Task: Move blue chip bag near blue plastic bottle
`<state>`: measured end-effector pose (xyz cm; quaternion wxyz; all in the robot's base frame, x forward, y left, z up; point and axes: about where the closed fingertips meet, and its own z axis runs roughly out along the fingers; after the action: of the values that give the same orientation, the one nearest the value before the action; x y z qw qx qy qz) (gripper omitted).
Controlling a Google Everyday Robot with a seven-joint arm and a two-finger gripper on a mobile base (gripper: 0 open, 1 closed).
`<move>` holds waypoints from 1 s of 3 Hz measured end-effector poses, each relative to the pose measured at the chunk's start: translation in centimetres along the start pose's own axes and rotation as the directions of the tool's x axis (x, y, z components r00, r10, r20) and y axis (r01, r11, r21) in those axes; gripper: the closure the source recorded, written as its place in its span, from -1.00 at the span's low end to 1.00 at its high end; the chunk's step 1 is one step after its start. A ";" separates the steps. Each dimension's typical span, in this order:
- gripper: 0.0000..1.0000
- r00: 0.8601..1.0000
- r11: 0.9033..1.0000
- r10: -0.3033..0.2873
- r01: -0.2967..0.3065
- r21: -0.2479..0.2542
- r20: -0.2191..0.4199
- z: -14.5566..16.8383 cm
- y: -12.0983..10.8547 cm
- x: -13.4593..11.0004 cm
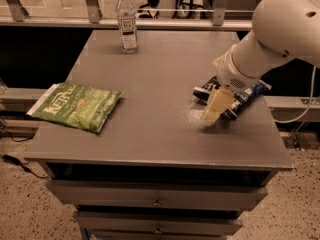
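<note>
The blue chip bag (204, 91) lies on the right side of the grey table (150, 134), largely covered by my arm; its dark edges show on both sides of the wrist. My gripper (216, 109) hangs from the big white arm (280, 29) and is down at the bag's front edge, close to the table top. The blue plastic bottle (127, 21) stands upright at the table's far left, well away from the bag and the gripper.
A large green chip bag (77, 105) lies at the table's left edge, overhanging it a little. A metal railing (165, 24) runs behind the table. Drawers (157, 201) sit below the top. The table's right edge is near the bag.
</note>
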<state>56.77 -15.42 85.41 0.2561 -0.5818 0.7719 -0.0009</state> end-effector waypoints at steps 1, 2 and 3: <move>-0.63 1.000 1.000 0.015 -0.015 0.003 -0.023 1.0 -0.6 1.2; -0.16 0.999 1.000 0.020 -0.019 0.010 -0.036 1.2 -1.0 2.0; 0.28 0.999 1.000 0.020 -0.019 0.011 -0.036 1.0 -1.0 1.9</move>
<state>57.75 -17.17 84.05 0.2452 -0.5728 0.7821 -0.0129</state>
